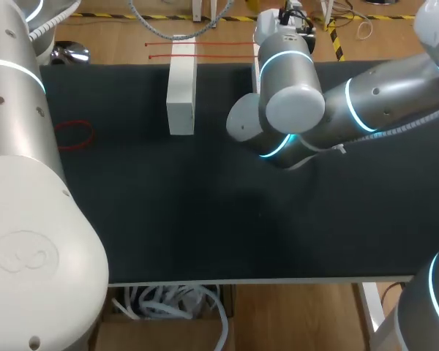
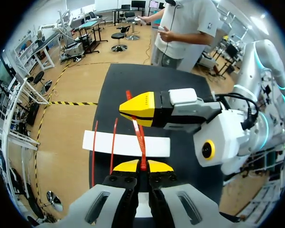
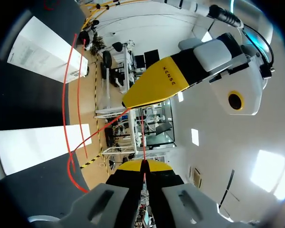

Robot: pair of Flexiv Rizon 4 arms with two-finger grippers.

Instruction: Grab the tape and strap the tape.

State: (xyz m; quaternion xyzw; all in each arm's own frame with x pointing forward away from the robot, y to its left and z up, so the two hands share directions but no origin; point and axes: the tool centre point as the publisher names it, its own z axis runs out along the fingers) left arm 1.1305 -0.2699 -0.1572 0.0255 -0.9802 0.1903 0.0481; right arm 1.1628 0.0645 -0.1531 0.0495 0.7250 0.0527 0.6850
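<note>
The tape is a thin red strap (image 2: 141,142), held slack in the air between my two grippers. In the left wrist view my left gripper (image 2: 142,166) is shut on one end, and the strap runs up to my right gripper (image 2: 133,110), which comes in from the side just ahead. The right wrist view shows the same from the other side. There my right gripper (image 3: 143,166) is shut on the red strap (image 3: 143,142), and my left gripper (image 3: 133,99) is close ahead. In the head view both grippers are out of the picture, past its top edge.
A white block (image 1: 181,95) lies on the black table (image 1: 205,219), under the grippers in the left wrist view (image 2: 126,145). Two more red straps (image 1: 197,45) lie at the table's far edge. A red loop (image 1: 74,135) lies at the left.
</note>
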